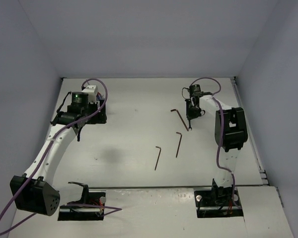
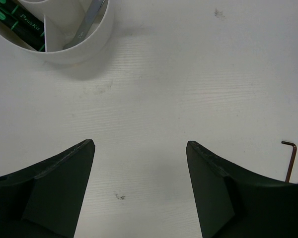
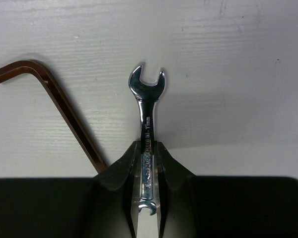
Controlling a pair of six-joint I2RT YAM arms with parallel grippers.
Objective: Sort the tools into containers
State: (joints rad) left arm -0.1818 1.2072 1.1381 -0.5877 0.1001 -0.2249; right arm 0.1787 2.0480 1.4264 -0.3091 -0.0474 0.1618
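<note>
at frame centre, silver wrench [image 3: 146, 94] pinched by right gripper [image 3: 147, 145], hex key [image 3: 64, 106] beside; left gripper [image 2: 140, 146] spread, white cup [image 2: 89, 47] upper left.

The work area is a white tabletop [image 1: 139, 99] with a faint grain texture, enclosed on three sides. The back wall [image 1: 149, 34], left wall [image 1: 15, 99] and right wall [image 1: 283, 74] are plain, matte, pale grey-blue panels. A straight seam [image 1: 154, 187] crosses the tabletop near the front edge and sets off a near panel [image 1: 154, 213]. Lighting is even and diffuse. A soft shadow [image 1: 111, 154] lies left of centre. Small dark scuff marks [image 2: 219, 14] show on the surface.
</note>
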